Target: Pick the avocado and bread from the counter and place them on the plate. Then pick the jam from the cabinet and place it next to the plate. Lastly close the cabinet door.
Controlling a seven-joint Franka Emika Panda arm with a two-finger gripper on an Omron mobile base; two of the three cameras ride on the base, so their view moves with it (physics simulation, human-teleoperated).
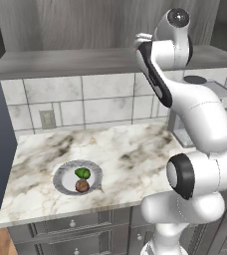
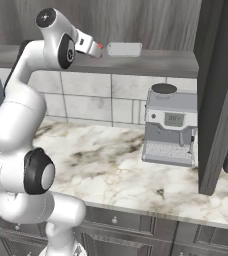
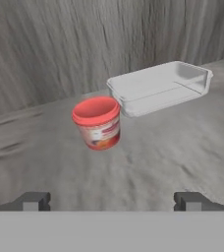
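The gripper (image 3: 112,201), jaws spread wide and empty, reaches level into the cabinet (image 2: 151,20) on a raised arm. Ahead, the jam (image 3: 97,122) stands upright on the shelf (image 3: 148,162), near a white tray (image 3: 158,87).

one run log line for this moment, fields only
stage: reaching for jam on cabinet shelf | fingers: open, short of jar | avocado and bread: on plate | tray: beside jam

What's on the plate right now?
On the plate sit the green avocado and the brown bread, close together. Whatever part of the plate lies beneath them is covered.
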